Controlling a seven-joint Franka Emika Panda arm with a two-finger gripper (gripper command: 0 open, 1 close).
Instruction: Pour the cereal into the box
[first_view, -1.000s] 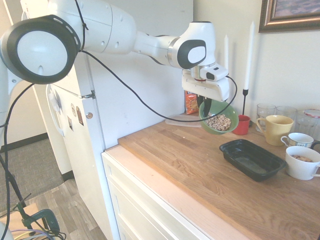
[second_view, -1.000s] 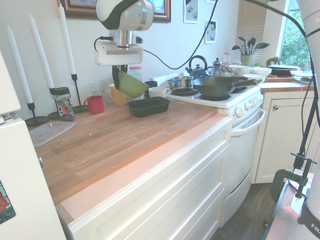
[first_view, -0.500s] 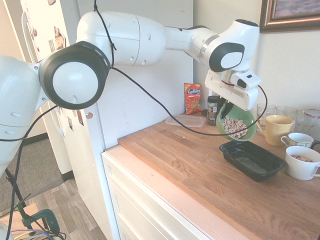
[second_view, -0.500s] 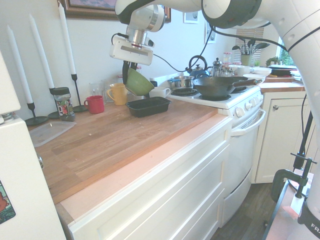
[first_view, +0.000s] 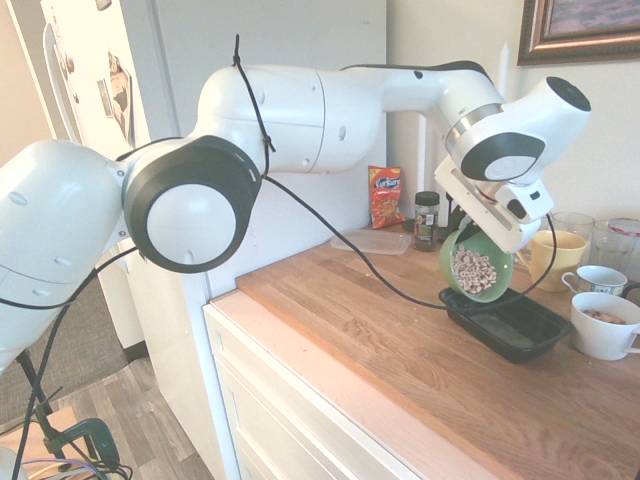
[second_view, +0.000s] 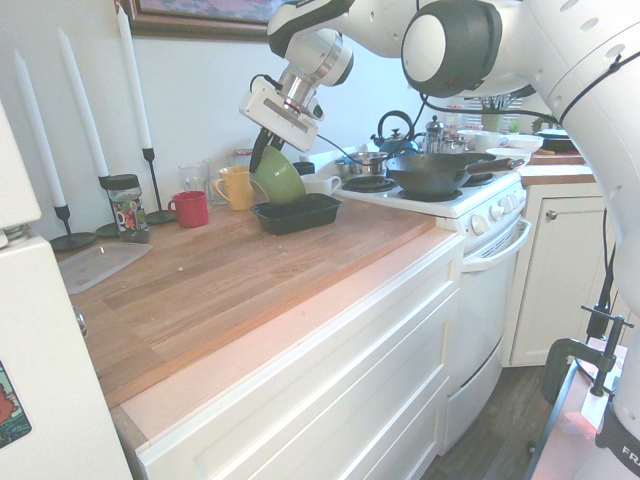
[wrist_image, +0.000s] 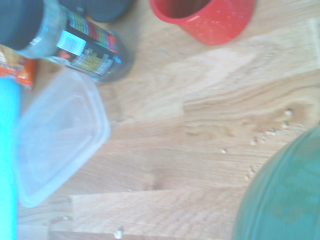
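Kitchen worktop (first_view: 400, 340): green bowl (first_view: 478, 266) of cereal (first_view: 472, 268), pinched at its rim by jaws, tilted just above box (first_view: 505, 320), mouth facing down its long axis.

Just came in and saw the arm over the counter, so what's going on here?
The gripper holds a green bowl of cereal by its rim, jaws shut on it. The bowl is tipped steeply over the near end of the black box on the wooden counter. The cereal looks to be in the bowl; the box appears empty, so pouring is just about to start.
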